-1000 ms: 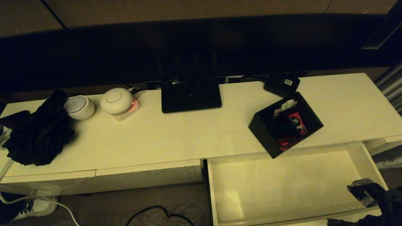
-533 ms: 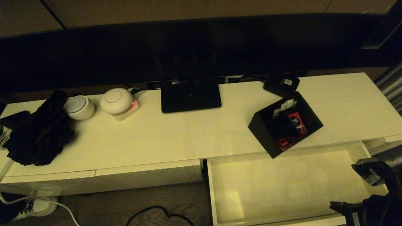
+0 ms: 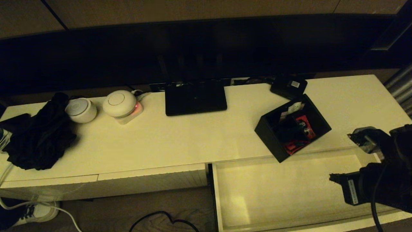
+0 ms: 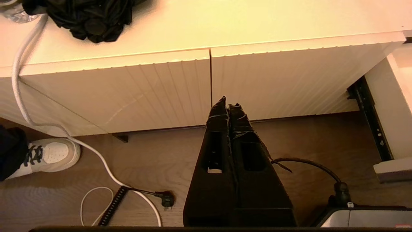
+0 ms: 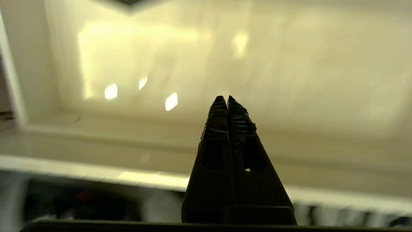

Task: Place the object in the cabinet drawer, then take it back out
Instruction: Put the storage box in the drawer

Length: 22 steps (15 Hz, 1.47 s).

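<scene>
We see the object point(image 3: 292, 127), a black rectangular open-top box, sitting on the white cabinet top point(image 3: 180, 138) near its front edge, turned at an angle so that one corner juts out just over the open drawer. Inner dividers split it into compartments. Red packets show in the compartments nearer the front and right, and a small white packet or card stands at the far corner. The rest of its contents are dark and we cannot make them out. Any print on the packets is too small for us to read.

The cabinet drawer point(image 3: 222, 199) is pulled out below the box, wide and shallow, with a plain pale interior that shines with soft reflections in the right wrist view.

Our right gripper point(image 5: 224, 100) hangs over the drawer's inside, close to its right end, with its two dark fingers pressed together and nothing between them. In the head view the right arm point(image 3: 379, 180) carries a white label, but we cannot read its writing. Our left gripper point(image 4: 228, 105) is parked low in front of the narrower left-hand drawer front point(image 4: 283, 80), fingers also together and holding nothing.

Behind the box lies a small flat black device point(image 3: 288, 86) with a white label whose text is illegible. A black router point(image 3: 195, 97) stands well to the box's left.
</scene>
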{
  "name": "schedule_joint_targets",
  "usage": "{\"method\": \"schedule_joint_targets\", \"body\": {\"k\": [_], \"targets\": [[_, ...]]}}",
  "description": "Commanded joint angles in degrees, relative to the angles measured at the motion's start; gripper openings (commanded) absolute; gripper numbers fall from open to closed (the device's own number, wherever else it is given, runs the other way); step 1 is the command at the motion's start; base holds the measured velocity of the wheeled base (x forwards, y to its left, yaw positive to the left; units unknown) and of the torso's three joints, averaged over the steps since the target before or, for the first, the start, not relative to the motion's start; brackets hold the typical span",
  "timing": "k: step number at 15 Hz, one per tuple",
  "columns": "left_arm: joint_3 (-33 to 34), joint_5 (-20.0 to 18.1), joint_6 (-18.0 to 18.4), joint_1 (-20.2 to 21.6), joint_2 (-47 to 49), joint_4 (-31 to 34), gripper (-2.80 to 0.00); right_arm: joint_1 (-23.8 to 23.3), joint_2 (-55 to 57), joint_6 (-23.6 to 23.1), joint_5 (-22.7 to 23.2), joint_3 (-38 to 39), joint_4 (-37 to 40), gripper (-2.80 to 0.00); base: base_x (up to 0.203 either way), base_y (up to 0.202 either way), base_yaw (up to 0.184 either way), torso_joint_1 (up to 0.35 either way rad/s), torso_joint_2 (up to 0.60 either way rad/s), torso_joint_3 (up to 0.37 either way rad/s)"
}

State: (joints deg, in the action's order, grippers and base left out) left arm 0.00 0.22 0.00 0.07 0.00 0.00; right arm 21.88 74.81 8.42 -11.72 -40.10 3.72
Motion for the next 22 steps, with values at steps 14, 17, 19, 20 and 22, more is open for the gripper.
{"method": "schedule_joint_targets", "body": {"k": [14,17,19,20,22], "targets": [[0.2,0.0,0.0,0.0,0.0,0.0,-2.80,-2.8,-5.8,-34.4,0.4,-6.3,9.9,-2.80,0.000,0.000,0.000,0.000,0.00,0.000],[0.2,0.0,0.0,0.0,0.0,0.0,-2.80,-1.6,-3.4,-31.1,4.7,-4.2,11.1,-2.80,0.000,0.000,0.000,0.000,0.00,0.000],[0.2,0.0,0.0,0.0,0.0,0.0,-2.80,0.2,-1.0,-31.1,5.2,-4.8,9.7,-2.80,0.000,0.000,0.000,0.000,0.00,0.000],[0.2,0.0,0.0,0.0,0.0,0.0,-2.80,0.3,-0.1,-31.1,5.2,-5.7,8.6,-2.80,0.000,0.000,0.000,0.000,0.00,0.000],[0.2,0.0,0.0,0.0,0.0,0.0,-2.80,0.3,0.6,-31.9,5.1,-7.7,7.8,-2.80,0.000,0.000,0.000,0.000,0.00,0.000]]}}
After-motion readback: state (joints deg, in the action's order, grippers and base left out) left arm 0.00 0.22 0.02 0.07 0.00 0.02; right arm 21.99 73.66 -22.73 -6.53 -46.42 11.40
